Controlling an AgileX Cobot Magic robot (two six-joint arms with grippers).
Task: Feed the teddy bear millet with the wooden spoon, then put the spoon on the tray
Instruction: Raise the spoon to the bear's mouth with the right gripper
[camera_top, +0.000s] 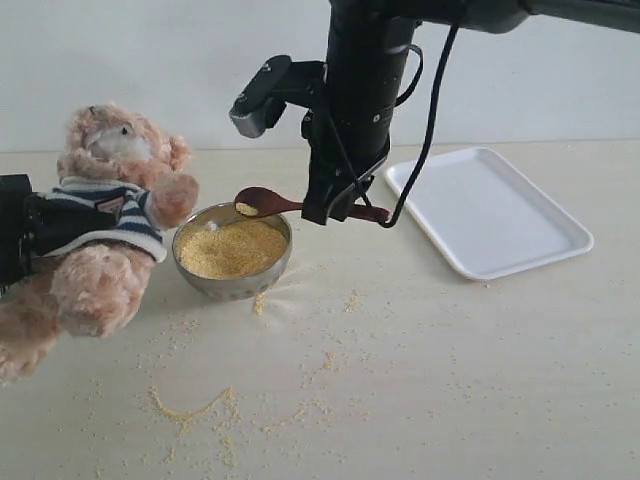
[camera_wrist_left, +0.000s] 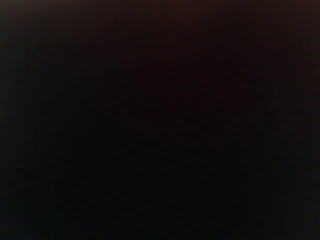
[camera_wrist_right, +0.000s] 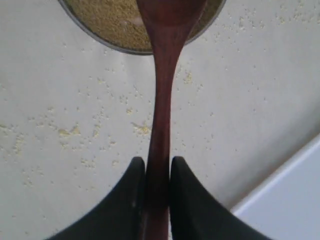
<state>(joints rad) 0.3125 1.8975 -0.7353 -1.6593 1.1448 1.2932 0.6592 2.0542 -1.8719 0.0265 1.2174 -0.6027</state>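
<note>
The teddy bear (camera_top: 110, 215) leans at the left, its striped shirt gripped by my left gripper (camera_top: 35, 228), a black mass at the frame edge. The left wrist view is fully black. My right gripper (camera_top: 332, 208) (camera_wrist_right: 157, 165) is shut on the handle of the wooden spoon (camera_top: 262, 201) (camera_wrist_right: 162, 100). The spoon is held level over the far rim of the steel bowl (camera_top: 200, 280) (camera_wrist_right: 95, 36), pointing toward the bear, with a few grains in it. Millet (camera_top: 230, 250) (camera_wrist_right: 107, 17) fills the bowl. The white tray (camera_top: 500, 220) (camera_wrist_right: 295, 200) lies to the right.
Loose millet grains (camera_top: 190, 408) are scattered over the pale table in front of the bowl, with more beside it (camera_wrist_right: 142, 129). The right arm's black body rises between the bowl and the tray.
</note>
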